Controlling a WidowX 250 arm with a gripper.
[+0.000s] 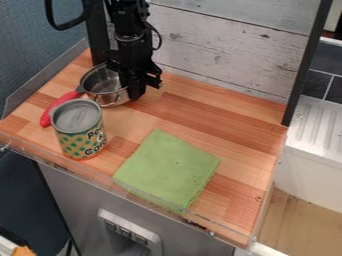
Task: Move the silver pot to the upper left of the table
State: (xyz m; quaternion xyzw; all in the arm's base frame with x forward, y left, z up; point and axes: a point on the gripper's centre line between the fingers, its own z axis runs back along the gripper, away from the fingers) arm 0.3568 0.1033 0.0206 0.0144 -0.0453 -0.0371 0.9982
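The black gripper (132, 90) hangs down at the right side of the silver pot (100, 85), overlapping its right rim. The pot stands upright at the upper left of the wooden table, with its red handle (56, 106) pointing to the lower left. Part of the pot's right side is hidden behind the gripper, and whether the rim is held cannot be made out.
A can with green dots (81, 136) stands just below the pot, close to the handle. A folded green cloth (167, 169) lies at the lower middle of the table (230, 115). A whitewashed plank wall rises behind, and a low clear barrier lines the left and front edges.
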